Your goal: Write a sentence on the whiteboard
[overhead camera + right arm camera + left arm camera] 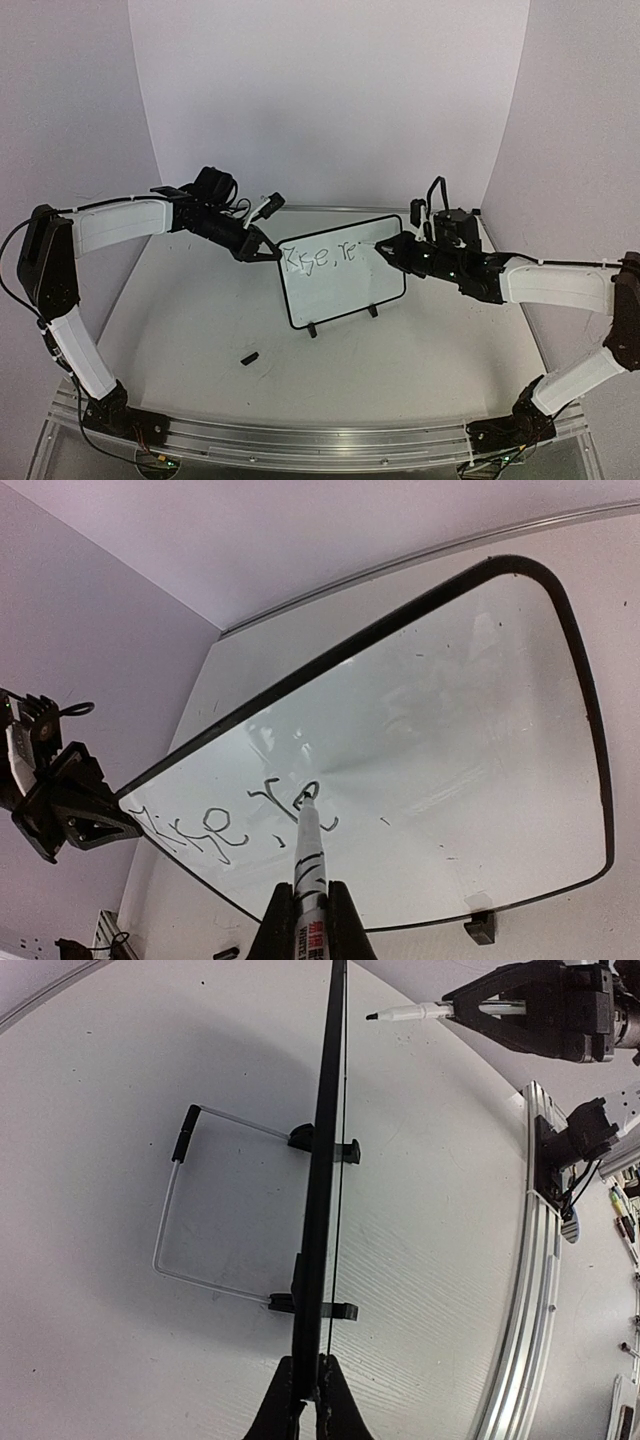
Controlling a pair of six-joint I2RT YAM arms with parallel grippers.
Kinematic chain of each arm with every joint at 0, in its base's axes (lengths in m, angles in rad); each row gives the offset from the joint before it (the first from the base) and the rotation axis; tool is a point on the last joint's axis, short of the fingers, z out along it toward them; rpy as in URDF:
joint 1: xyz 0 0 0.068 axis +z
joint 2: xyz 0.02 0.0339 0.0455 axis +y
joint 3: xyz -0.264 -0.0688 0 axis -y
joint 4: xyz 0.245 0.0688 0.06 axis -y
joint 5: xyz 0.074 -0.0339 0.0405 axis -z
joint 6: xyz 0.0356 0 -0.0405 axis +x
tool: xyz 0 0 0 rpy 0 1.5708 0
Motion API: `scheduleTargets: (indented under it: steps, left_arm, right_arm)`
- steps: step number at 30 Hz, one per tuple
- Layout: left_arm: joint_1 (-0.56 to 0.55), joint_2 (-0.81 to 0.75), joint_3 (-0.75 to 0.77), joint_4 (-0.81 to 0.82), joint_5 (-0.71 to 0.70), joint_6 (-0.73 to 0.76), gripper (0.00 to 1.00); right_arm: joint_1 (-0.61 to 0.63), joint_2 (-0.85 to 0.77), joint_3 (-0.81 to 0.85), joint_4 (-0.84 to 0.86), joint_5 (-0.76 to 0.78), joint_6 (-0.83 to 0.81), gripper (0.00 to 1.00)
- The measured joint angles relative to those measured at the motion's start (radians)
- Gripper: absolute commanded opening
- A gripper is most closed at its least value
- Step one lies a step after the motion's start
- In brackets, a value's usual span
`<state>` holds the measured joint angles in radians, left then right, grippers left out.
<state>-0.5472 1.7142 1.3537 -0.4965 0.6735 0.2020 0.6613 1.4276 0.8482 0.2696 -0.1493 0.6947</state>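
The whiteboard point(345, 292) stands upright on its two black feet mid-table. My left gripper point(272, 255) is shut on its left edge; the left wrist view shows the board edge-on point(322, 1160) pinched between the gripper point(312, 1372) jaws. The sentence point(322, 260) reads roughly "Rise, re" in dark lettering point(225, 825) along the top left. My right gripper point(308, 898) is shut on a white marker point(308, 855), whose tip is just off the board at the last letter. The marker point(410, 1012) also shows in the left wrist view.
A small black marker cap point(249, 357) lies on the table in front of the board. A wire stand point(168, 1210) props the board from behind. An aluminium rail point(320, 440) runs along the near table edge. White backdrop walls close in the back and sides.
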Motion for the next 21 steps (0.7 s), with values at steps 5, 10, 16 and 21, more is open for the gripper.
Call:
scheduleTargets:
  steps: [5,10,16,21]
  left_arm:
    - [0.000,0.000,0.000,0.000,0.000,0.000,0.00]
    - [0.000,0.000,0.000,0.000,0.000,0.001,0.00]
    - [0.000,0.000,0.000,0.000,0.000,0.002,0.00]
    - [0.000,0.000,0.000,0.000,0.000,0.002,0.00]
  right_arm:
    - [0.000,-0.007,0.000,-0.001,0.004,-0.006,0.00]
    - [-0.005,0.004,0.000,-0.001,0.007,-0.006,0.00]
    - [-0.017,0.023,0.000,-0.001,0.010,-0.006,0.00]
    - [-0.030,0.037,0.000,-0.002,0.010,-0.010,0.00]
